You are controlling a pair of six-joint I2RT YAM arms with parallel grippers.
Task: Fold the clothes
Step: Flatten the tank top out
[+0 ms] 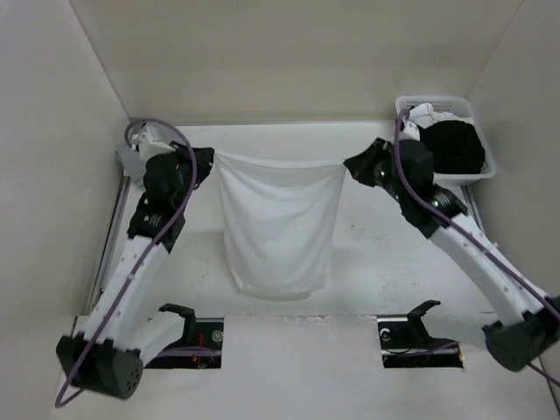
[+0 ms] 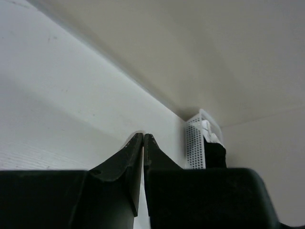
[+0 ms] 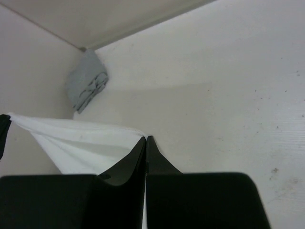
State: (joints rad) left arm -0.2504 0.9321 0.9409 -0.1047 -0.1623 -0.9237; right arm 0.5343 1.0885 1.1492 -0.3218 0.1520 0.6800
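The clothes [image 1: 278, 226], a thin white top, hang spread out between my two grippers above the table, the lower hem resting near the front edge. In the top view my left gripper [image 1: 211, 159] pinches the upper left corner and my right gripper [image 1: 349, 164] pinches the upper right corner, so the top edge runs taut between them. The left gripper [image 2: 143, 136] is shut, with a sliver of white fabric between its fingers. In the right wrist view the right gripper [image 3: 146, 139] is shut on the white cloth [image 3: 81, 142], which stretches away to the left.
A white perforated basket [image 1: 407, 106] stands at the back right corner with a black clothing pile [image 1: 457, 145] in it; the basket [image 2: 195, 145] also shows in the left wrist view. A grey folded garment [image 3: 87, 81] lies in the back left corner. Walls enclose the table.
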